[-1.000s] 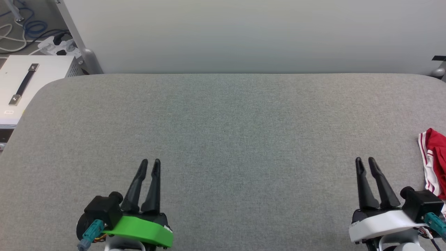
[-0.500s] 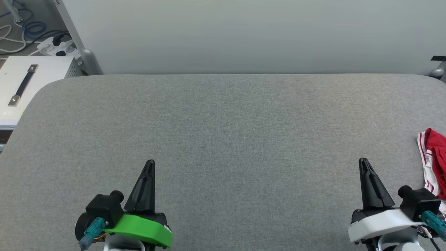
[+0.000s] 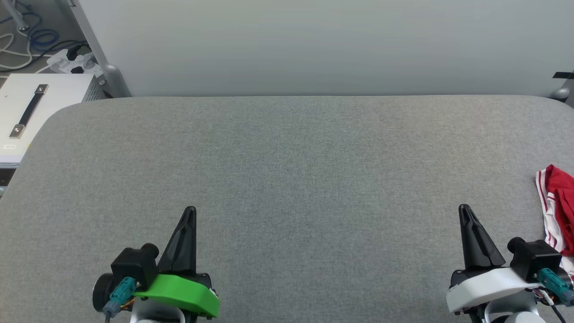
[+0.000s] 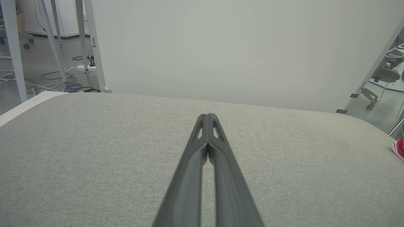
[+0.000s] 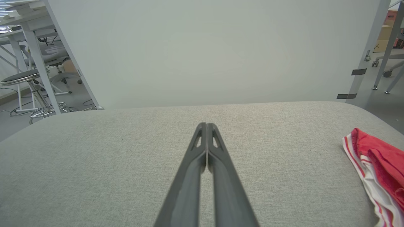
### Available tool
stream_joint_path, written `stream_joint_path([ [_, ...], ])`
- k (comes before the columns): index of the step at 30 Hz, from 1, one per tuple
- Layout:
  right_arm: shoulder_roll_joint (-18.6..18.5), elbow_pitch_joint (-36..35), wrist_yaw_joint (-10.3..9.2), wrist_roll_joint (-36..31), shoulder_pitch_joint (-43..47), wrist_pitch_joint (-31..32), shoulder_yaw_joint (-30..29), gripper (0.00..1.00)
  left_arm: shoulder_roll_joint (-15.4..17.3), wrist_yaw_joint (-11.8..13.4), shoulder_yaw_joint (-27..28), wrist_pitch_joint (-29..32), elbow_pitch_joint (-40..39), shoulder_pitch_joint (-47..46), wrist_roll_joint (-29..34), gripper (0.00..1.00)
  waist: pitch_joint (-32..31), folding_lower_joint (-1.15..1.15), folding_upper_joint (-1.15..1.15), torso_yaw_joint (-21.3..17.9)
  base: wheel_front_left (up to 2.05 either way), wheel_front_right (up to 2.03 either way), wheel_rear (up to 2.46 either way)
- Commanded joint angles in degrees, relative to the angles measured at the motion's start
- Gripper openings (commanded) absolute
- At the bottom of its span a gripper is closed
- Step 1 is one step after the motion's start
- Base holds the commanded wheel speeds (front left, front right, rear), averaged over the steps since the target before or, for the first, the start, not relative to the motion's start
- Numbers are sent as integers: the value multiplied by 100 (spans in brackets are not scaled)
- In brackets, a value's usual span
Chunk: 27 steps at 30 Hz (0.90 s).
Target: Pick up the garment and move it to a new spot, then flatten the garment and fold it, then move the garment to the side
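Observation:
The garment (image 3: 558,211), red with white and red-striped trim, lies bunched at the table's right edge, partly cut off by the head view's border. It also shows at the right of the right wrist view as a red and white heap (image 5: 377,167), and a small red corner of the garment (image 4: 399,147) appears in the left wrist view. My right gripper (image 3: 464,209) is shut and empty, just left of the garment without touching it. My left gripper (image 3: 190,211) is shut and empty at the lower left, over bare grey cloth. In both wrist views the fingertips (image 5: 206,126) press together.
The grey padded table (image 3: 287,170) spreads wide between the grippers. A pale wall panel (image 3: 314,45) stands behind its far edge. A white cabinet (image 3: 36,103) with a black handle sits off the table's left, with cables (image 3: 27,40) on the floor behind it.
Both grippers have gone from open to shut, closing on nothing. The arms and the garment have stayed where they were.

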Motion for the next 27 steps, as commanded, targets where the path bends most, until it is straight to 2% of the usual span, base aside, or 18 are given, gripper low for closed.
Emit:
stream_joint_path([
  [1,14,-44,-2,-60,-31,29,2,0,-18,27,18,42,-41,-47,77,0,-1,0,0,-2,0,0,0],
  [27,57,-131,-3,-345,-61,354,4,0,-36,189,128,365,-106,-92,437,0,-27,0,0,-36,0,0,0],
])
